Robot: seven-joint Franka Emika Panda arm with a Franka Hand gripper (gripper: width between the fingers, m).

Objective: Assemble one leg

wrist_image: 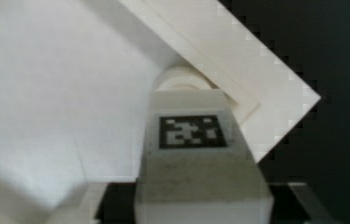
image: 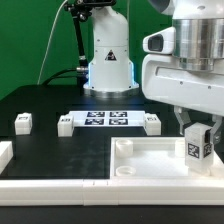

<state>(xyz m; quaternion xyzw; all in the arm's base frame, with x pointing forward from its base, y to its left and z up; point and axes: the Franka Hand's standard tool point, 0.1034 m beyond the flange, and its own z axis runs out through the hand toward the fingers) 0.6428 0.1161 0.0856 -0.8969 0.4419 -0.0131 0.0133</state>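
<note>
Now | hand [image: 197,133] grips leg [image: 197,147] | leg at tray [image: 116,150] corner edge | open table [image: 50,105] beyond

Leg [image: 196,148] (small white blk, b&w tags) upright at tray [image: 126,150] corner.

Gripper: the white gripper [image: 197,132] is at the exterior view's right, with its fingers squeezed on the leg [image: 196,150].
Leg: small and white with a black-and-white tag. It is held upright over the tray's near right corner. Touching or not, hard to tell.
Tray: the big white tray [image: 140,168] lies on the black table [image: 50,148].
Marker board: the marker board [image: 105,120] lies flat in the middle of the table.
Loose blocks: first block [image: 23,122] is far to the exterior view's left. Second block [image: 67,124] and third block [image: 152,123] sit just beside the board's two ends.
</note>
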